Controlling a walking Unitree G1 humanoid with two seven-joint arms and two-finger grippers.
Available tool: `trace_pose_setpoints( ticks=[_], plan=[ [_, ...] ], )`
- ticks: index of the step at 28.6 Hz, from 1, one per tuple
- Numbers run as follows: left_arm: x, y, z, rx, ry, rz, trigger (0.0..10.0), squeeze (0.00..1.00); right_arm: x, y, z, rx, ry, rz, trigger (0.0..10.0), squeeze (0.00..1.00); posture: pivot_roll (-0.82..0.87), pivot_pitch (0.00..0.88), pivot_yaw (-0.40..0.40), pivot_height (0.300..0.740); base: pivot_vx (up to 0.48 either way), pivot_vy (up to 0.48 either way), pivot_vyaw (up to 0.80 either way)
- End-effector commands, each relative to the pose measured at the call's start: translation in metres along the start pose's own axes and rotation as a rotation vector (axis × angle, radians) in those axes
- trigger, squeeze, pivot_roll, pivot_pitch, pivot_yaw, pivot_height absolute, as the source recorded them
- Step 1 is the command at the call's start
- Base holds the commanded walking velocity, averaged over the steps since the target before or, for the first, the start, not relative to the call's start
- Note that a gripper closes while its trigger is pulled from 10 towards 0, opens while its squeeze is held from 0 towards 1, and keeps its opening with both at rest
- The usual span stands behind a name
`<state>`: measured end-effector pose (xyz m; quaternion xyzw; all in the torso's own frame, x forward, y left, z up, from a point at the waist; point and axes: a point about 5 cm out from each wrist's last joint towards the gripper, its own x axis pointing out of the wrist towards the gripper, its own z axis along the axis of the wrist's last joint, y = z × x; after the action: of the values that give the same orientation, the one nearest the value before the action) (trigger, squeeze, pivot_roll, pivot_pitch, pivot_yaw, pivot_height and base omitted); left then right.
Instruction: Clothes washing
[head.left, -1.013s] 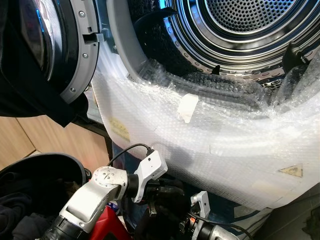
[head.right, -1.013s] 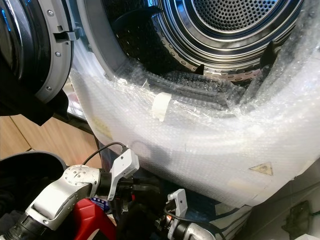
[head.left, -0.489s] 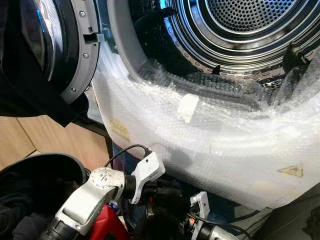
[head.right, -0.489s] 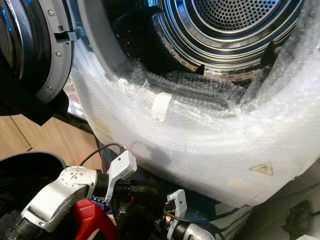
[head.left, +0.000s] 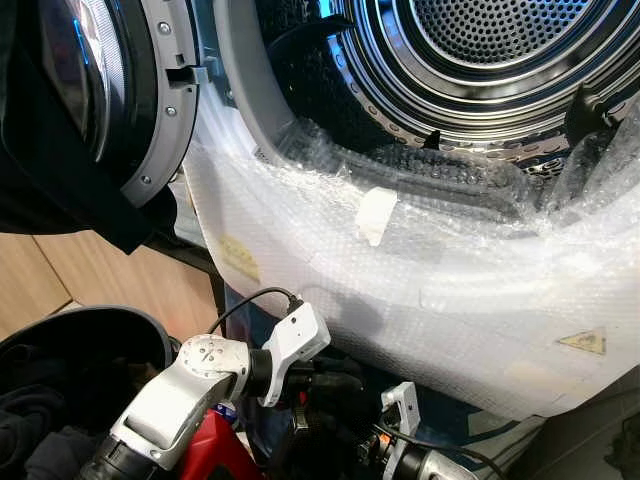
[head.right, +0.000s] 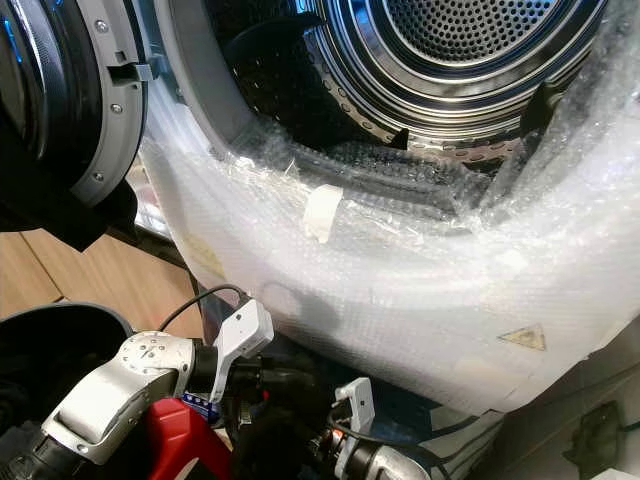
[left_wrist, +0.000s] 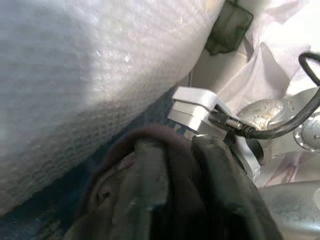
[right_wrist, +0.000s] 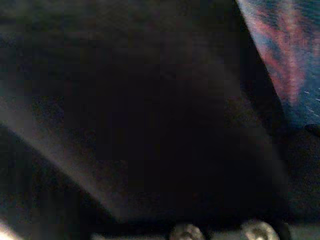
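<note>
Dark garment (head.left: 335, 385) sits low at 6 o'clock in the head views, under the washer's front lip, bunched between the two arms. In the left wrist view the left gripper (left_wrist: 172, 165) has both black fingers (left_wrist: 150, 175) pressed into a hump of dark cloth (left_wrist: 115, 200), close together with fabric wrapped over and between them: reads as a pinch on the garment. Right gripper (head.right: 300, 440) is at 6 o'clock too, buried in the same dark bundle; its wrist view is near black, so I can't tell whether those fingers are open or closed.

Handling, my read: soft, limp, light, will drape and trail. Grab a thick fold near the middle of the bunch, not an edge, or it slides out and snags.

Washer drum (head.left: 500, 50) at 1 o'clock, looks empty where visible. Bubble wrap (head.left: 450, 290) covers the front panel and lower door rim from 3 to 9 o'clock; loose film at the rim could catch cloth. Door (head.left: 110, 100) swung open at 10 o'clock. Dark laundry basket (head.left: 70, 350) at 8 o'clock with more dark clothes inside. Red item (head.left: 215, 450) near the left arm, unidentified.
</note>
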<state>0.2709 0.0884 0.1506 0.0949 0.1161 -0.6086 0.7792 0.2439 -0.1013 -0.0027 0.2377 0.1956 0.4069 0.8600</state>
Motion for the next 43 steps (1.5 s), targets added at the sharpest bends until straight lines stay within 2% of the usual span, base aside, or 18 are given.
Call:
trace_pose_setpoints(
  ticks=[1, 16, 24, 31, 34, 36, 37, 39, 40, 43],
  plan=[
    [-0.008, 0.003, 0.01, 0.035, -0.017, 0.016, 10.0, 1.0, -0.003, -0.003, 0.002, 0.011, -0.019, -0.02, 0.0, 0.0, 0.04, 0.009, 0.008, 0.74, 0.0, 0.0, 0.0],
    [-0.015, -0.001, 0.008, 0.019, 0.002, -0.004, 10.0, 1.0, -0.005, -0.004, 0.0, 0.019, -0.023, -0.036, 0.0, 0.0, 0.04, 0.006, 0.015, 0.74, 0.0, 0.0, 0.0],
    [-0.025, -0.002, 0.007, 0.013, 0.022, -0.015, 10.0, 1.0, -0.005, -0.003, -0.002, 0.025, -0.023, -0.035, 0.0, 0.0, 0.05, 0.0, 0.022, 0.74, 0.0, 0.0, 0.0],
    [-0.042, 0.001, 0.009, -0.021, 0.01, 0.034, 10.0, 1.0, -0.004, -0.002, -0.005, 0.032, -0.019, -0.029, 0.0, 0.0, 0.04, 0.0, 0.032, 0.74, 0.0, 0.0, 0.0],
    [-0.053, 0.002, 0.008, -0.029, 0.013, 0.095, 10.0, 1.0, -0.006, -0.002, -0.007, 0.034, -0.011, -0.027, 0.0, 0.0, 0.05, 0.0, 0.029, 0.74, 0.0, 0.0, 0.0],
    [-0.066, 0.001, 0.007, -0.041, 0.017, 0.154, 10.0, 1.0, -0.008, -0.002, -0.011, 0.031, 0.007, -0.023, 0.0, 0.0, 0.05, 0.0, 0.028, 0.74, 0.0, 0.0, 0.0],
    [-0.078, 0.0, 0.005, -0.048, 0.032, 0.213, 10.0, 1.0, -0.011, -0.002, -0.012, 0.036, 0.01, -0.02, 0.0, 0.0, 0.05, 0.0, 0.025, 0.74, 0.0, 0.0, 0.0],
    [-0.088, 0.003, 0.003, -0.059, 0.031, 0.283, 10.0, 1.0, -0.013, -0.003, -0.013, 0.039, 0.011, -0.014, 0.0, 0.0, 0.06, 0.0, 0.021, 0.74, 0.0, 0.0, 0.0],
    [-0.101, 0.011, -0.001, -0.069, 0.034, 0.383, 10.0, 1.0, -0.014, -0.003, -0.014, 0.037, 0.021, -0.009, 0.0, 0.0, 0.06, 0.0, 0.015, 0.74, 0.0, 0.0, 0.0],
    [-0.117, 0.019, -0.01, -0.079, 0.059, 0.517, 10.0, 1.0, -0.017, -0.002, -0.016, 0.034, 0.032, -0.004, 0.0, 0.0, 0.07, 0.0, 0.008, 0.74, 0.0, 0.0, 0.0]
  ],
)
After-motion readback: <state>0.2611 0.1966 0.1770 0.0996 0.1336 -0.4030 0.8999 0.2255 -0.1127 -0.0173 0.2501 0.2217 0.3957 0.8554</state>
